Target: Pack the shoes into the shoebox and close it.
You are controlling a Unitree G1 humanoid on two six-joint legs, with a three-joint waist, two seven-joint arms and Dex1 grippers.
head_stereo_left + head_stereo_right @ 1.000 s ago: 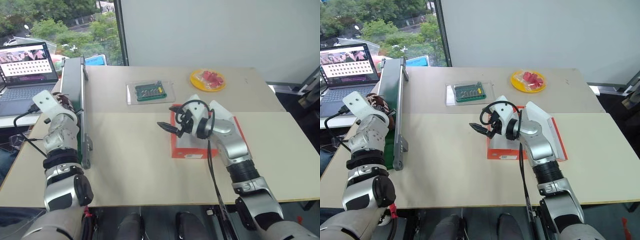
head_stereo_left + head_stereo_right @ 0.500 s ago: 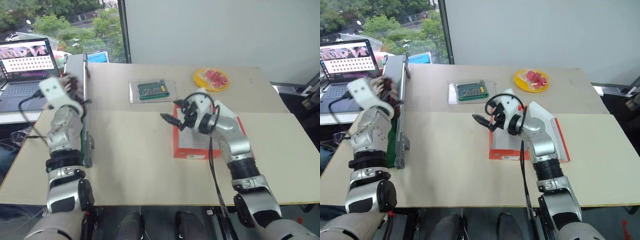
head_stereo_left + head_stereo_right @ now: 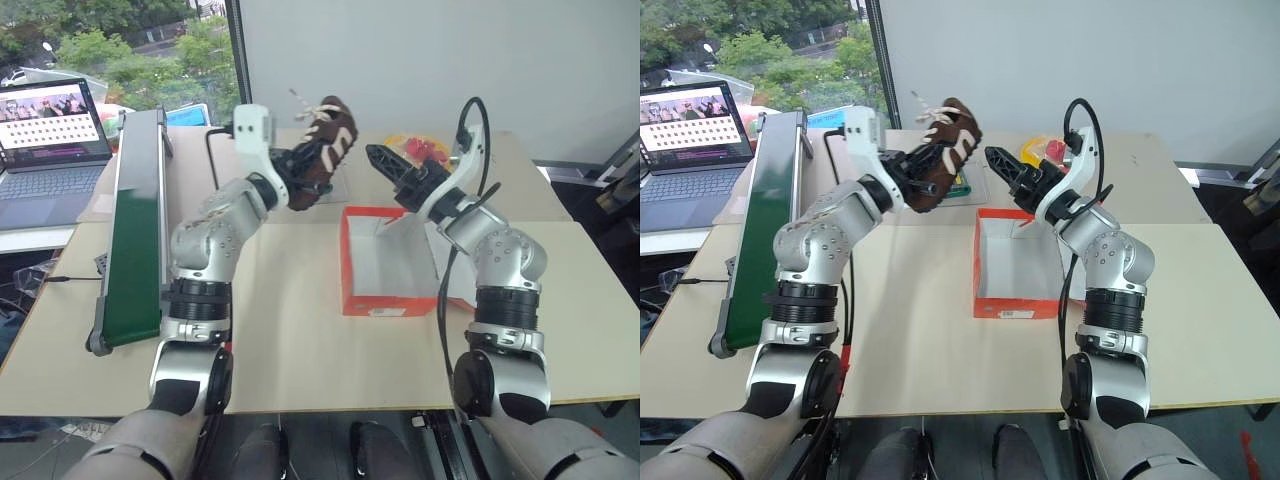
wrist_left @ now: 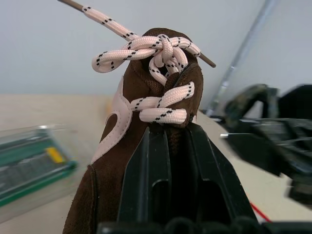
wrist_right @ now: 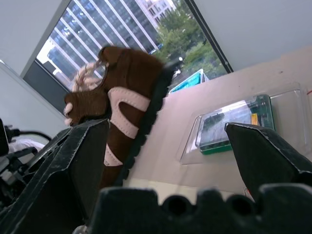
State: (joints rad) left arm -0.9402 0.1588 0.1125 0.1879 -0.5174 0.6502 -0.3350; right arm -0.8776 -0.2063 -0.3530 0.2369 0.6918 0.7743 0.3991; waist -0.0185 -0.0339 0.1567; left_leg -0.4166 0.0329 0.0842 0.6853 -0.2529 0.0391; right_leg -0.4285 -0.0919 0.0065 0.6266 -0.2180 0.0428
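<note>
Left eye view, upper centre: left pincer (image 3: 297, 180) clenched on one small dark brown shoe with white laces (image 3: 322, 142), held in the air just left of the orange-red cardboard shoebox (image 3: 385, 262). Box sits open at frame centre on the beige desk (image 3: 280, 330). Right of the shoe, right pincer (image 3: 388, 163) spread wide, empty, facing it. Risk: grip below the shoe's laces looks shallow; a handover bump could knock it loose outside the box.

Beige tables (image 3: 300, 330) before a white wall (image 3: 420, 60), tree-filled window (image 3: 110, 45) alongside.
</note>
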